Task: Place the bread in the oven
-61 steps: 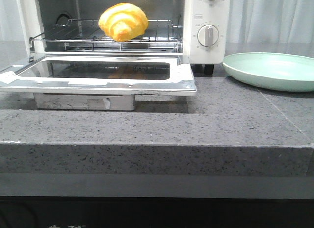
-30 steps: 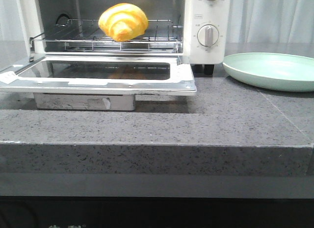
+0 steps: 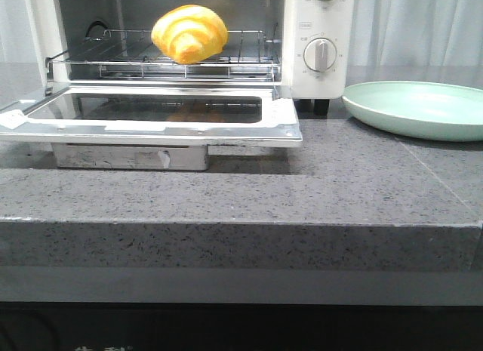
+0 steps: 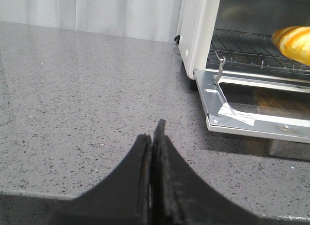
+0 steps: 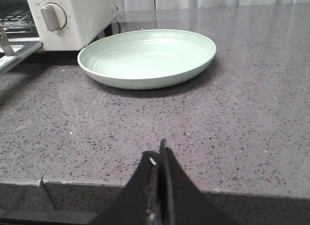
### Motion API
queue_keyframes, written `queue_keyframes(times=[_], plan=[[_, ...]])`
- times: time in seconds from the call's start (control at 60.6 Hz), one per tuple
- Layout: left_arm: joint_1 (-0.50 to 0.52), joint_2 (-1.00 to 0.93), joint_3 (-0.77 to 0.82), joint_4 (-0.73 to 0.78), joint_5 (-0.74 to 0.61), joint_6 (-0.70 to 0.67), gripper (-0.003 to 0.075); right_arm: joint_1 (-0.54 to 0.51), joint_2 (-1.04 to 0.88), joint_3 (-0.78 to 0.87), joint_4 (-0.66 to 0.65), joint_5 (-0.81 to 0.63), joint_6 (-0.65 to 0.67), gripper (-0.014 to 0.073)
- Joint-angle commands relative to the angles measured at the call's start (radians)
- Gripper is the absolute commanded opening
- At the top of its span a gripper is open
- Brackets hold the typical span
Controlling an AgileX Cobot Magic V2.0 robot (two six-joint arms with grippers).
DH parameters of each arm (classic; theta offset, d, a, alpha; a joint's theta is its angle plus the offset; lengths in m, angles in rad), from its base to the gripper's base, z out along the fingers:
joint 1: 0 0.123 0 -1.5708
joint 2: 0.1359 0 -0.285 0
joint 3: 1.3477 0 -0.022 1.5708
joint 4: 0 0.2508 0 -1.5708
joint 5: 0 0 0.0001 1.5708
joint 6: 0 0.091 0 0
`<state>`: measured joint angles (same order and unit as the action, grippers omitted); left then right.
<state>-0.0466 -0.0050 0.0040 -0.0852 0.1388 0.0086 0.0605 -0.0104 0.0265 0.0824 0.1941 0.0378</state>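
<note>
The golden-yellow bread (image 3: 189,33) with orange-brown stripes sits on the wire rack inside the white oven (image 3: 315,79), whose glass door (image 3: 155,113) lies open and flat. The bread's edge also shows in the left wrist view (image 4: 293,40). My left gripper (image 4: 153,135) is shut and empty, low over the counter to the left of the oven (image 4: 193,36). My right gripper (image 5: 158,152) is shut and empty near the counter's front edge, in front of the plate. Neither gripper shows in the front view.
A pale green plate (image 3: 423,109) lies empty on the grey stone counter to the right of the oven, also in the right wrist view (image 5: 145,58). The open door overhangs the counter (image 3: 302,192). White curtains hang behind.
</note>
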Motion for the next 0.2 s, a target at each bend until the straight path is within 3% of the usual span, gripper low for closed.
queue_keyframes(times=[0.0,0.181], plan=[[-0.007,-0.016,0.006,0.0,-0.086,-0.009,-0.002,-0.004,-0.021,-0.005,0.001,-0.081,-0.011,-0.006],[-0.007,-0.016,0.006,0.0,-0.086,-0.009,-0.002,-0.004,-0.021,-0.005,0.001,-0.081,-0.011,-0.006]])
